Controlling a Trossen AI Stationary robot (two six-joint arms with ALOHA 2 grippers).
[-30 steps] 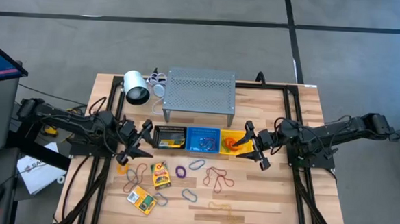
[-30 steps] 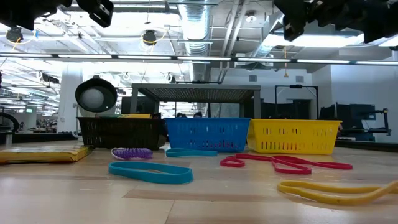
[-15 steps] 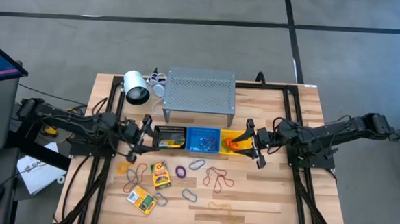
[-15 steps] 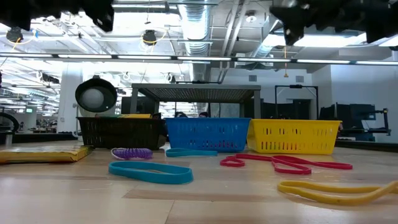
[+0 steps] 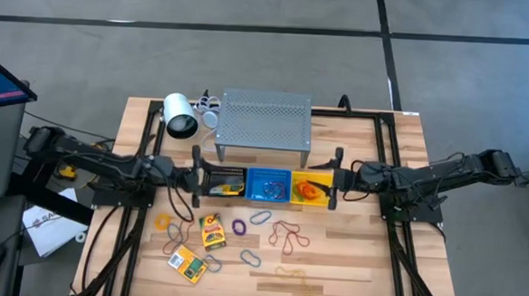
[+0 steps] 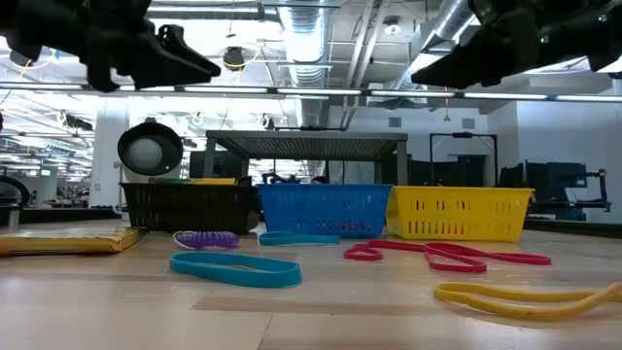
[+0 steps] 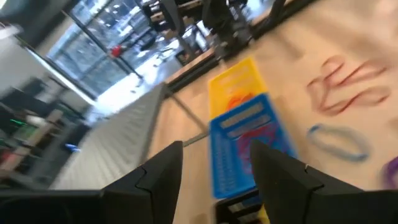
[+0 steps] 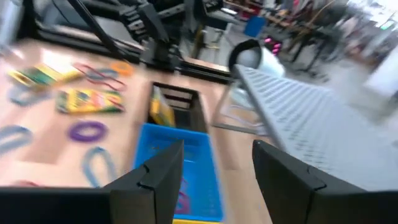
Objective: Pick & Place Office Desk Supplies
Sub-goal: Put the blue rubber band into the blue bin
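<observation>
The office desk supplies lie loose on the near half of the wooden table: two crayon-like packs (image 5: 211, 229) (image 5: 187, 264), an orange band (image 5: 162, 221), a purple band (image 5: 239, 226), red bands (image 5: 287, 233), and several blue and grey-blue loops (image 5: 251, 256). My left gripper (image 5: 197, 176) hangs open above the table beside the black basket's left end. My right gripper (image 5: 337, 181) hangs open beside the yellow basket's right end. Both point roughly level at the row of baskets with nothing between their fingers.
A black basket (image 5: 225, 182), a blue basket (image 5: 268, 184) and a yellow basket (image 5: 311, 189) stand in a row mid-table. Behind them is a grey perforated shelf (image 5: 264, 121), with a white cylindrical object (image 5: 180, 116) to its left. Black frame rails run along both table sides.
Both grippers have rolled about their own axes and tipped up from slanting downward to nearly level. The left one has also sunk a little and come closer to the black basket. Nothing on the table has moved.
</observation>
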